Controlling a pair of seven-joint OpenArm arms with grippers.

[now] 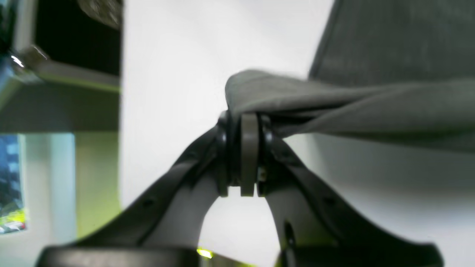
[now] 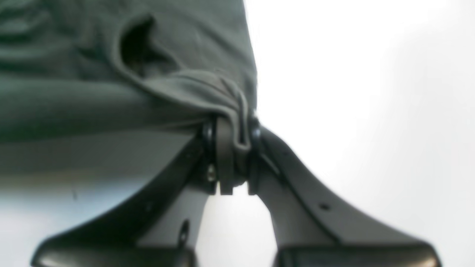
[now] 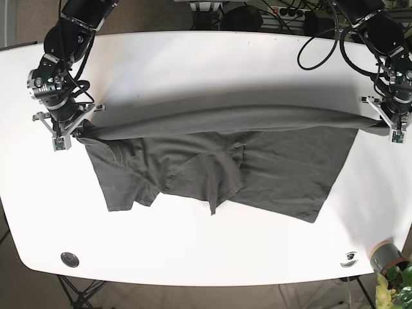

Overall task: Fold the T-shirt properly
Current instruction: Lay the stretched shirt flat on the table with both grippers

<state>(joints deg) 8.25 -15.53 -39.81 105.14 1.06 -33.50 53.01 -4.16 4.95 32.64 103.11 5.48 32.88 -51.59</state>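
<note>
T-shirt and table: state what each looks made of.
T-shirt: soft dark grey knit cloth, probably cotton, matte; it drapes, wrinkles and bunches where the jaws pinch it. Table: smooth white hard top, perhaps laminate; a faint sheen, no grain shows.

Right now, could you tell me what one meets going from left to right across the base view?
right gripper → T-shirt stretched between the arms → left gripper, with a small potted plant at the lower right corner.
</note>
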